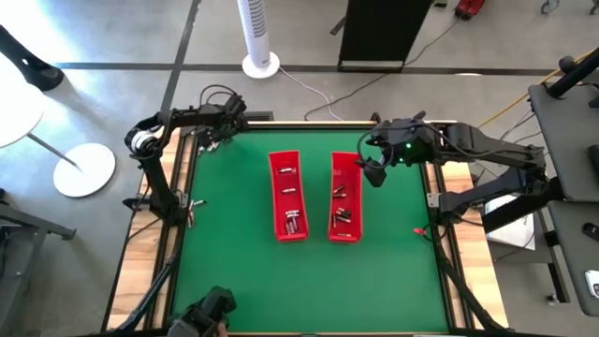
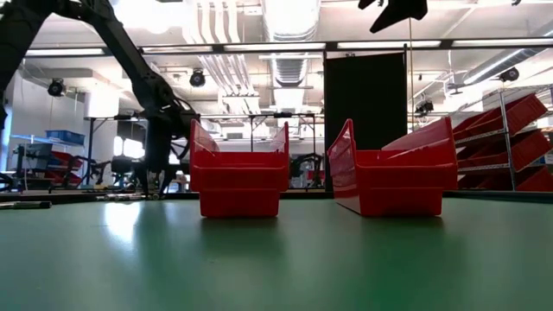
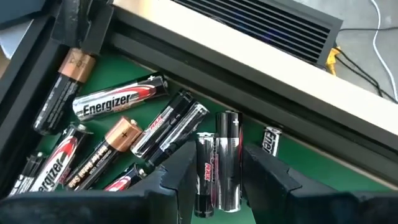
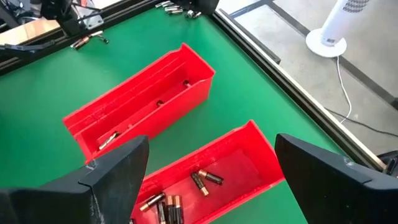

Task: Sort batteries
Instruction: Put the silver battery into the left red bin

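With some batteries (image 1: 290, 221) already in both red trays (image 1: 344, 198), you have the left gripper (image 3: 217, 180) pinching two from the unsorted pile (image 3: 112, 137) at the worktop's (image 1: 309, 281) far-left corner, while the right gripper (image 4: 211, 180) hangs spread above the right tray.

bright overhead strip lights; glare on the green table (image 2: 130, 226); near foreground soft.
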